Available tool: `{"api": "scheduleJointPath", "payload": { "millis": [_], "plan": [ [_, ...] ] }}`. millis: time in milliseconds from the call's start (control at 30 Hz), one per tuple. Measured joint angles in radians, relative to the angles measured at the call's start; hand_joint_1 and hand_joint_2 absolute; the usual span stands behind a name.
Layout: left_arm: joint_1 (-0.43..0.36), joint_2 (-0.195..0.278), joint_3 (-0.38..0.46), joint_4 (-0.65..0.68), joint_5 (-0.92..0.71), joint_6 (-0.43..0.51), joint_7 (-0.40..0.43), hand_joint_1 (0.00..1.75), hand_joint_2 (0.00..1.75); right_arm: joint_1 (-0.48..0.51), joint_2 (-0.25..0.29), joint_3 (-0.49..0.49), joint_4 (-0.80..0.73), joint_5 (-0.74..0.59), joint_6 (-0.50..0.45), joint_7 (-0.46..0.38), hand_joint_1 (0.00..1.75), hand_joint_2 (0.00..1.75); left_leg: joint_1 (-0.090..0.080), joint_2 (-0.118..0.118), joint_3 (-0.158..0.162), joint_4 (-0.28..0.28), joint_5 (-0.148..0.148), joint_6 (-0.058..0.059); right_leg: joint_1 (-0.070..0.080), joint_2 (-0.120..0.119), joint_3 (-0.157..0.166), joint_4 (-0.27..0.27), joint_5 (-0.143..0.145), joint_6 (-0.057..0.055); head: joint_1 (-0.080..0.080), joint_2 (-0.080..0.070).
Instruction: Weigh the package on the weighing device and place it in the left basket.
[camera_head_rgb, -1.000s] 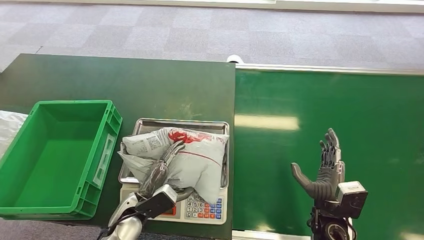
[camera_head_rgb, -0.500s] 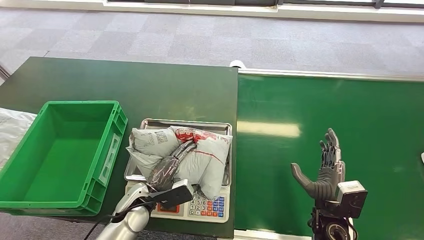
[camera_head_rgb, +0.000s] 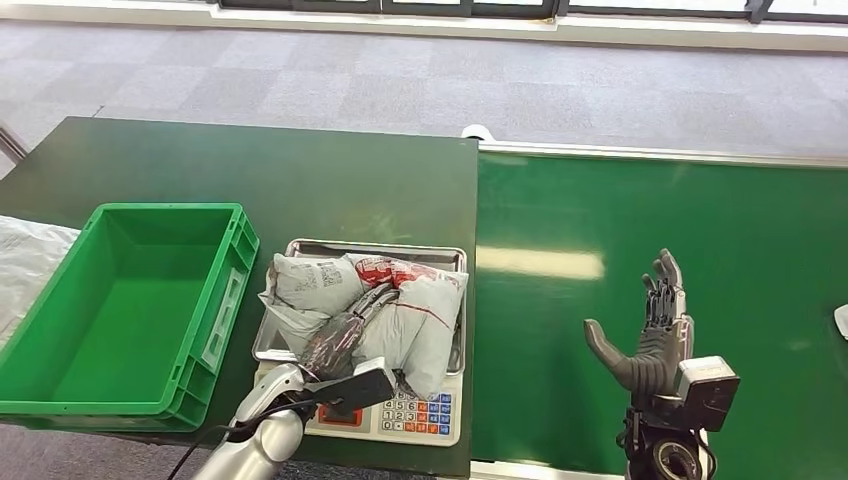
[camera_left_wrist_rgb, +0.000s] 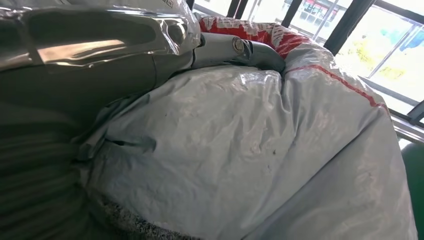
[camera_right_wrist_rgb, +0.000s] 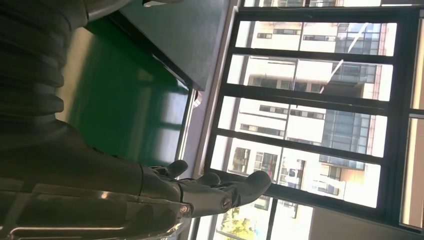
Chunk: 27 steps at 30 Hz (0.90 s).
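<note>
While the left hand (camera_head_rgb: 345, 330) lies on top of the grey plastic mailing package (camera_head_rgb: 400, 315), its dark fingers (camera_head_rgb: 372, 299) stretch along the crumpled bag toward the red-printed patch; in the left wrist view a finger (camera_left_wrist_rgb: 235, 50) presses into a fold of the plastic beside that red print, though whether the fingers actually clamp the bag or merely rest on it I cannot tell. This package sits in the steel tray (camera_head_rgb: 440, 252) of the weighing scale (camera_head_rgb: 415, 415), filling most of the tray, with a white printed label facing up near the tray's left side. A keypad with white, blue and orange keys runs along the scale's front edge, partly hidden by the left wrist. Just beside the scale, on the left part of the dark green table (camera_head_rgb: 250, 170), stands the green plastic basket (camera_head_rgb: 235, 265), nothing visible inside it. Some crinkled clear plastic (camera_head_rgb: 25, 260) lies past the basket at the table's left edge. Well apart, over the brighter green conveyor surface (camera_head_rgb: 620, 220) on the right, the right hand (camera_head_rgb: 650, 335) is held upright with palm open, fingers apart and holding nothing.
</note>
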Motion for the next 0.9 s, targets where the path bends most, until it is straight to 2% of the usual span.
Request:
{"api": "scheduleJointPath", "payload": {
  "millis": [33, 267, 600, 900],
  "plan": [
    [0.001, -0.001, 0.001, -0.001, 0.001, 0.002, -0.002, 1.71, 1.75, -0.005, 0.0, 0.0, 0.0, 0.001, 0.0, 0.0, 0.0, 1.75, 0.0, 0.0, -0.001, 0.0, 0.001, 0.001, 0.0, 0.0, -0.001, 0.0, 0.0, 0.0, 0.0, 0.0],
    [0.003, -0.01, 0.016, -0.015, 0.013, 0.021, -0.011, 1.71, 1.75, -0.015, 0.002, 0.0, 0.0, 0.002, 0.0, 0.001, 0.0, 1.75, -0.001, -0.001, -0.007, 0.0, 0.008, 0.001, -0.001, -0.001, -0.006, 0.0, 0.009, 0.0, 0.0, 0.0],
    [-0.001, -0.013, 0.031, -0.022, 0.032, 0.037, -0.025, 1.75, 1.75, -0.014, 0.003, 0.0, 0.001, 0.002, -0.003, 0.001, 0.0, 1.75, -0.001, -0.001, 0.0, 0.0, 0.002, 0.0, -0.001, -0.001, -0.001, 0.0, 0.002, 0.001, 0.0, 0.0],
    [0.032, -0.013, 0.037, -0.027, 0.083, 0.14, -0.101, 1.75, 1.75, -0.002, 0.006, 0.0, 0.001, 0.004, -0.017, -0.001, 0.0, 1.75, -0.001, 0.004, -0.003, 0.0, 0.001, 0.0, -0.001, 0.002, -0.005, 0.001, 0.001, 0.001, 0.0, 0.0]
  ]
}}
